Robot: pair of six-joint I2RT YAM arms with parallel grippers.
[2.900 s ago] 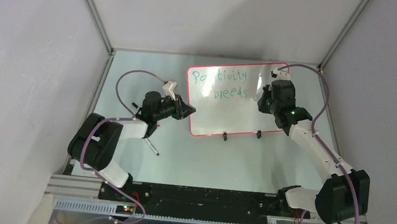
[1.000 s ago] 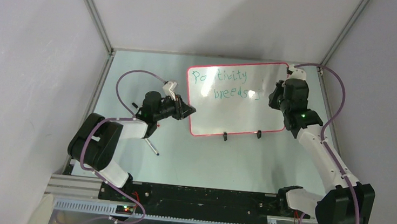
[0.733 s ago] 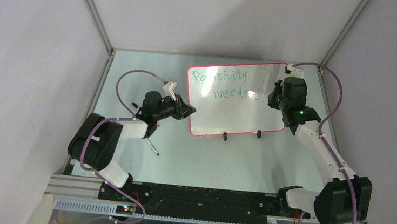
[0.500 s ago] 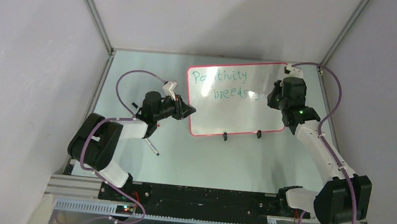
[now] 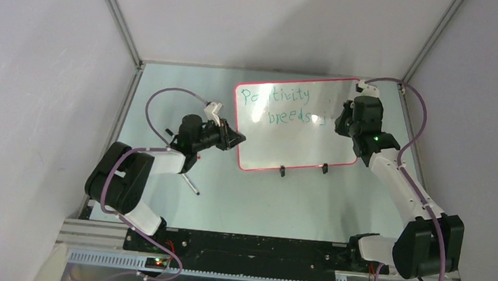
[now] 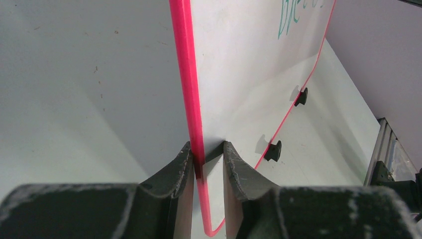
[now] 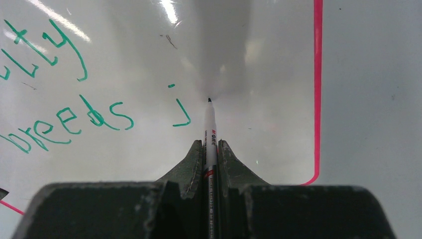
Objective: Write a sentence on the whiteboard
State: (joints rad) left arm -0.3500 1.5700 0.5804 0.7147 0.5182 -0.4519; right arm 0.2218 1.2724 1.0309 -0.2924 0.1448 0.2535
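Your left jaws are clamped on the left rim of the whiteboard (image 5: 300,145), which stands upright on the desk (image 5: 241,194). Right jaws are pinched on the marker (image 7: 209,124), tip just right of the "j" in the sentence (image 7: 64,119), after "Positivity breeds".

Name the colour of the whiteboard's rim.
The rim is bright red-pink; left wrist view shows it best.

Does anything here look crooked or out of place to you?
The whiteboard stands slightly askew on the table, pinched at its rim by the left gripper. A thin stick lies loose beside that arm. Nothing looks spilled or broken.
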